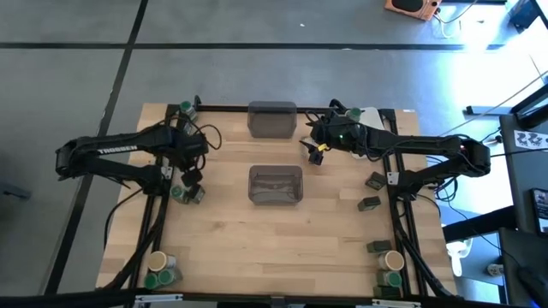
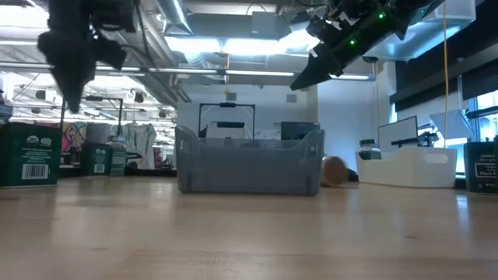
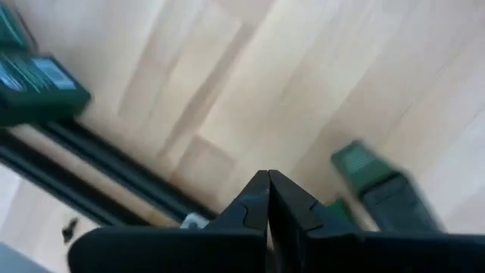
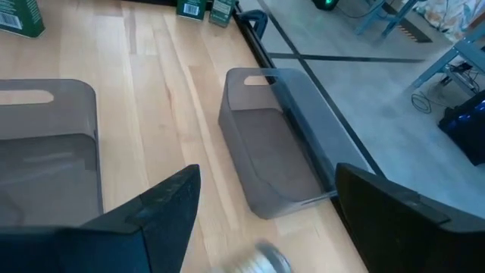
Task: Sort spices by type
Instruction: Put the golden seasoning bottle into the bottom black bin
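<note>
The spices lie scattered. Green tins (image 1: 187,193) sit by the left rail, more tins (image 1: 374,181) stand at the right, and round jars (image 1: 160,267) (image 1: 392,261) cluster at both near corners. My left gripper (image 1: 190,175) (image 3: 267,180) hangs shut above the tins at the left, pointing down, with nothing in it. One green tin (image 3: 371,178) lies beside its fingertips and another (image 3: 38,83) farther off. My right gripper (image 1: 315,152) (image 4: 265,193) hovers open to the right of the two grey bins. A pale round blurred thing (image 4: 261,262) shows low between its fingers, touching neither.
One grey bin (image 1: 275,185) stands mid-table and a second (image 1: 272,118) at the far edge; both look empty in the right wrist view. A white tray (image 2: 408,167) sits at the far right. Black rails (image 1: 154,214) run along both table sides. Bare wood lies near the front edge.
</note>
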Robot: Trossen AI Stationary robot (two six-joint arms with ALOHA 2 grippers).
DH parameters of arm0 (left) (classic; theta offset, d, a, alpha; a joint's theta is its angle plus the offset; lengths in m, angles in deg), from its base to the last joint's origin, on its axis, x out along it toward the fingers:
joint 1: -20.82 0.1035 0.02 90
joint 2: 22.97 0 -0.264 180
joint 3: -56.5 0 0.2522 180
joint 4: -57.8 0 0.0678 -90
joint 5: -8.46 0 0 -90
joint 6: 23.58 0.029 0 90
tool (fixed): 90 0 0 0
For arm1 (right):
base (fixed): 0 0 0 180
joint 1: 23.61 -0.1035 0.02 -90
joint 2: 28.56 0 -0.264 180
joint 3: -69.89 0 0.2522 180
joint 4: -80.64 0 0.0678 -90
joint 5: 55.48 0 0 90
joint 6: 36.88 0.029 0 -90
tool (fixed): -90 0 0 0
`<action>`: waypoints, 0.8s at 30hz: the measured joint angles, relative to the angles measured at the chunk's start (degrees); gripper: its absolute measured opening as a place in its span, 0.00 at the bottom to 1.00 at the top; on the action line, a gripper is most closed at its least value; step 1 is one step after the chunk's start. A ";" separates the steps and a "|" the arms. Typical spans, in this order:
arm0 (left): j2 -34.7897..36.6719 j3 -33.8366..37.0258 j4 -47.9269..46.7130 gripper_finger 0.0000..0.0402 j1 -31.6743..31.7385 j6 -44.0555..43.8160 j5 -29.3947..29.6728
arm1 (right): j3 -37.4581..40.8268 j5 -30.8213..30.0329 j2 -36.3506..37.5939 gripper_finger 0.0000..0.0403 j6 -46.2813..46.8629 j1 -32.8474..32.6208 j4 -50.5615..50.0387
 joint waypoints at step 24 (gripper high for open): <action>1.37 -0.64 41.78 0.00 -8.02 16.03 0.59 | 0.00 -6.10 0.00 0.76 6.00 -0.01 -12.02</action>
